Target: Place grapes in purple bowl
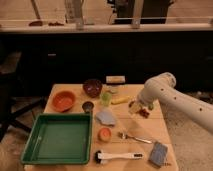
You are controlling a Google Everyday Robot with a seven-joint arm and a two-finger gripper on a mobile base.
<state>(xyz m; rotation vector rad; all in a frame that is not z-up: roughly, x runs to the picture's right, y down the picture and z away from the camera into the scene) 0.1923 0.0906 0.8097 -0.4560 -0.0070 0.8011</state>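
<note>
The grapes [144, 114] are a small dark red cluster lying on the right side of the wooden table [155, 131]. My gripper [137, 108] hangs at the end of the white arm [170, 94], directly over the grapes and slightly to their left. It is open, with nothing visibly held. The purple bowl [92, 87] is dark and glossy and stands at the back of the table, well to the left of the gripper. I cannot see anything inside it.
An orange bowl [64, 100] and a tiny dark cup [88, 106] sit left of centre. A green cup [106, 98] and a banana [121, 100] lie between bowl and gripper. In front are a green tray [58, 138], grey cloth [105, 118], fork [134, 137], brush [119, 156] and blue sponge [159, 153].
</note>
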